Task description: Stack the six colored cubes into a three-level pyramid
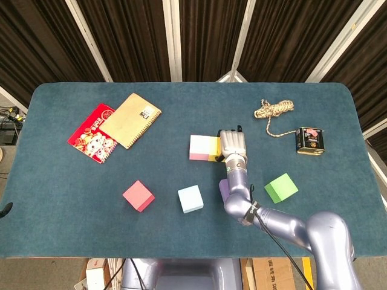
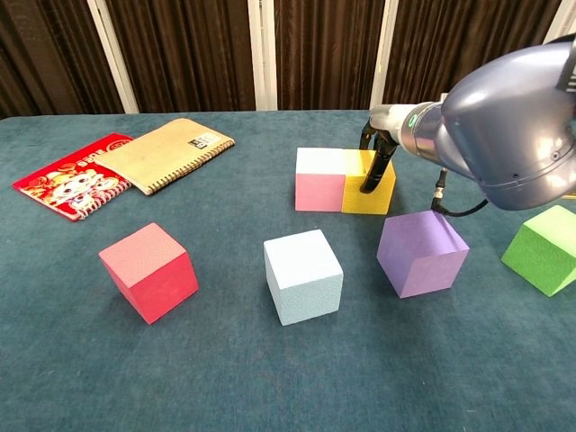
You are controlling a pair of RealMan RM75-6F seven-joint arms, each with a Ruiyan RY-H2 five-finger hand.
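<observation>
My right hand [image 1: 233, 145]: it sits over the yellow cube [image 2: 369, 184], fingers [image 2: 372, 173] draped down its front face and touching it; I cannot tell whether they clamp it or only rest there.
My left hand: only a black fingertip shows, at the left edge of the head view.
Yellow cube: on the table [image 1: 72, 181], its side flush against the pink cube [image 2: 320, 180], the two forming a short row near the middle.
Purple cube [image 2: 421, 253]: just in front of the yellow one, apart from it, mostly hidden under my forearm in the head view.
Light blue cube [image 1: 190, 199]: left of the purple one, standing alone.
Red cube [image 1: 138, 196]: further left, turned at an angle.
Green cube [image 1: 281, 188]: off to the right, well apart from the row.
Notebooks: a tan notebook [image 1: 130, 119] overlapping a red booklet [image 1: 92, 133], far left.
Far right: a coil of rope [image 1: 274, 110] near a small tin [image 1: 309, 140].
</observation>
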